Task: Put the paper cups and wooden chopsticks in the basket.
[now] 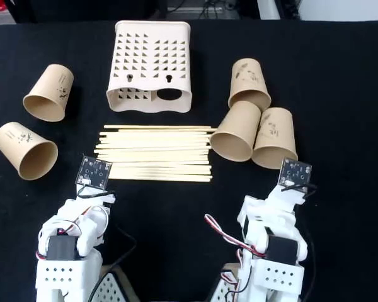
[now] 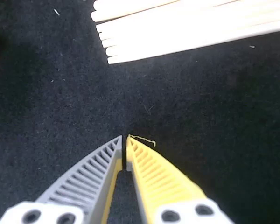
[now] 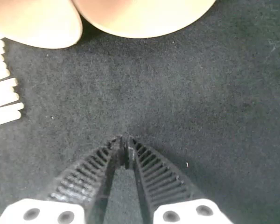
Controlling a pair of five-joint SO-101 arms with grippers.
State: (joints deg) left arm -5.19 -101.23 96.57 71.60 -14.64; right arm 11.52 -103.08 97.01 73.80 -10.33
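Note:
Several wooden chopsticks [image 1: 154,153] lie in a row at the table's middle, just in front of the white perforated basket [image 1: 152,66]. Two paper cups [image 1: 48,92] [image 1: 26,151] lie on their sides at the left. At the right are three more cups [image 1: 249,83] [image 1: 235,131] [image 1: 274,138] close together. My left gripper [image 2: 125,139] is shut and empty over the black cloth, a little short of the chopstick ends [image 2: 186,28]. My right gripper [image 3: 125,140] is also shut and empty, just short of two cup rims [image 3: 32,21] [image 3: 144,16].
A black cloth [image 1: 340,75] covers the whole table. Both arm bases [image 1: 69,264] [image 1: 274,264] stand at the near edge, with loose cables [image 1: 223,236] between them. Bare cloth lies between the arms and the chopsticks.

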